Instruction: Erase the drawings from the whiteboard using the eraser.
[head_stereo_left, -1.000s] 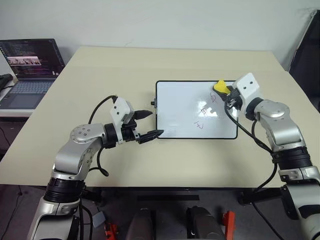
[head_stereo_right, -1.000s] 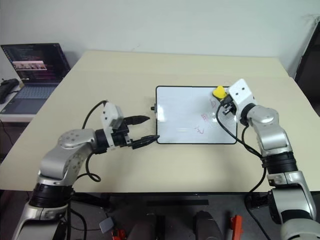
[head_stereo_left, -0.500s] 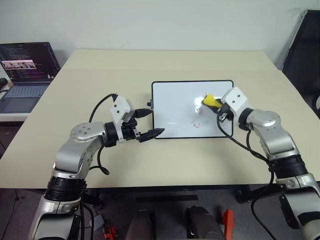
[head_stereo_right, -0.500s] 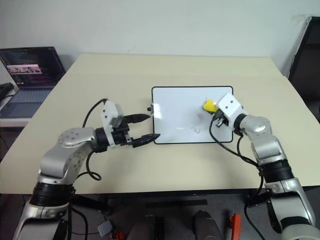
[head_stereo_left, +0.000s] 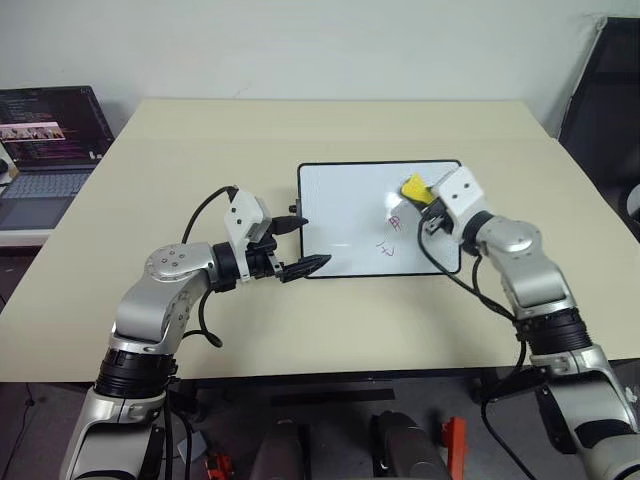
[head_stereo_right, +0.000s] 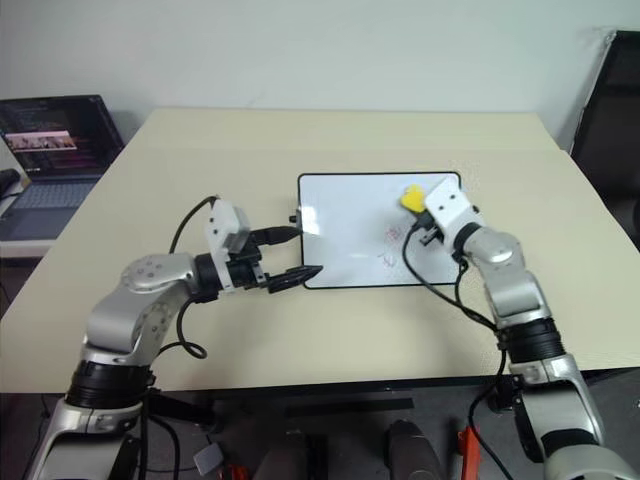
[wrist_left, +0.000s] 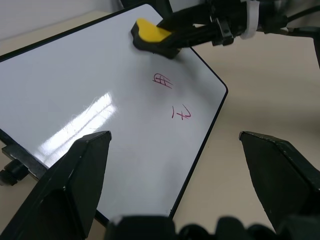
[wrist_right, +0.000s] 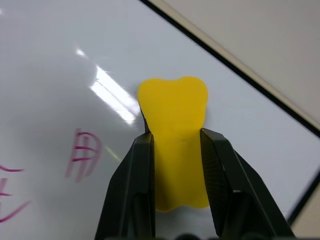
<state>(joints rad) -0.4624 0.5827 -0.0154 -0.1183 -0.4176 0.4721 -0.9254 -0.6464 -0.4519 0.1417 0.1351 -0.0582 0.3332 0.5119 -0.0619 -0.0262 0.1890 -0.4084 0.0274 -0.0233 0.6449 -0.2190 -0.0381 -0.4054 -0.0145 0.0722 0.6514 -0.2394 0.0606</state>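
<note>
Right pincer (wrist_right: 175, 165) clamps the yellow eraser (wrist_right: 175, 145) against the whiteboard (head_stereo_left: 340, 215), apparently just beside two red drawings (wrist_left: 170, 95); left pincer (head_stereo_left: 300, 245) gapes wide at the board's edge.

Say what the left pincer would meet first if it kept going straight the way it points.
Probably the whiteboard: the open left pincer points right at its near left corner. Height above the frame is unclear, so it might pass over it.

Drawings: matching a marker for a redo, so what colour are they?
Red, on the whiteboard; the drawings show best in the left wrist view.
</note>
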